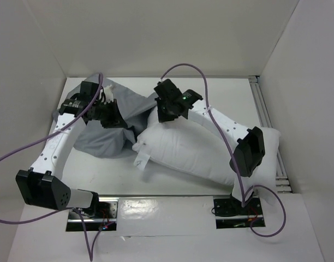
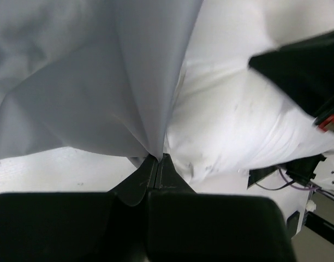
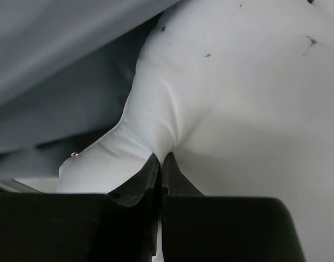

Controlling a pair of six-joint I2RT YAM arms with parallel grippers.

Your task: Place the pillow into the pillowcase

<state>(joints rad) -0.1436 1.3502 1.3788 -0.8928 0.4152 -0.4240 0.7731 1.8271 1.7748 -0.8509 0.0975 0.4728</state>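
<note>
Beside the pillow (image 1: 200, 148), my left gripper (image 2: 157, 157) is pinching the grey pillowcase (image 1: 107, 142), which is lying against it. My right gripper (image 3: 160, 158) is squeezing a pillow corner. Its tag (image 1: 141, 160) is hanging, too tiny to read.

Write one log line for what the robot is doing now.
left jaws: shut on pillowcase | right jaws: shut on pillow | pillow: mostly outside pillowcase

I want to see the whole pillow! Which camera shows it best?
The top external view: nearly all of the white pillow shows there, under the right arm. The right wrist view shows only the bit pinched by the right gripper; the left wrist view shows a patch beside the grey pillowcase.
</note>
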